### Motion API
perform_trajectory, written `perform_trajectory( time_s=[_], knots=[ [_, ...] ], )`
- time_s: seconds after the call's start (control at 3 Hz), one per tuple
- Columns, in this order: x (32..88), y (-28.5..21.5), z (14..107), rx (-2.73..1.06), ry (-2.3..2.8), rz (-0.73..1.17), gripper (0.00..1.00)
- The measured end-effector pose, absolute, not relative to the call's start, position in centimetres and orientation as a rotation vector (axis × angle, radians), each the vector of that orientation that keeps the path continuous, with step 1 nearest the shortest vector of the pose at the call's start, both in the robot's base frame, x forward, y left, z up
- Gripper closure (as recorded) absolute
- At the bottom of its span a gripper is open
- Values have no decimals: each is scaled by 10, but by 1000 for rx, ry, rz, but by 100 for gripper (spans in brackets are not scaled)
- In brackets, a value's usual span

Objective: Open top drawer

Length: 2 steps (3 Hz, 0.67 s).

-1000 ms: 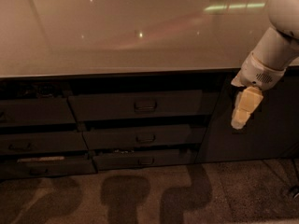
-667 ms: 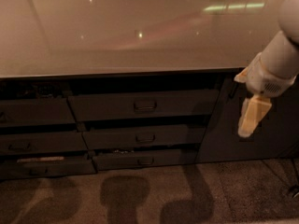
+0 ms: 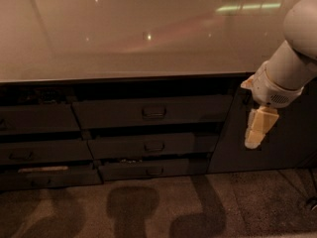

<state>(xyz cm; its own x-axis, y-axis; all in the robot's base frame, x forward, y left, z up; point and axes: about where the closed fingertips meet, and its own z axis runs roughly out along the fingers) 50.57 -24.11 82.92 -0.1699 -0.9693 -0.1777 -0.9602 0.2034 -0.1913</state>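
The top drawer (image 3: 109, 114) is the widest dark grey front just under the counter, with a small loop handle (image 3: 154, 112) at its centre. A dark gap runs above it; I cannot tell whether it stands slightly out. My gripper (image 3: 257, 132) hangs pointing down from the white arm (image 3: 285, 68) at the right. It is in front of the tall dark cabinet door, to the right of the top drawer's end and a little lower than its handle. It touches nothing and holds nothing.
A glossy pale countertop (image 3: 124, 33) overhangs the drawers. Two narrower drawers (image 3: 154, 146) (image 3: 154, 170) sit below the top one, and more drawers (image 3: 34, 119) at the left. The lowest left one (image 3: 42, 169) shows a pale strip. Carpet floor (image 3: 198, 207) lies in front.
The arm and gripper have shifted a little. The drawers look the same.
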Motion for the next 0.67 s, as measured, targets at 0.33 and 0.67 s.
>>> perform_trajectory(
  time_s=[0.33, 0.67],
  knots=[
    [518, -135, 796, -2127, 2102, -67, 0],
    [517, -94, 780, -2249, 2052, -83, 0]
  ],
)
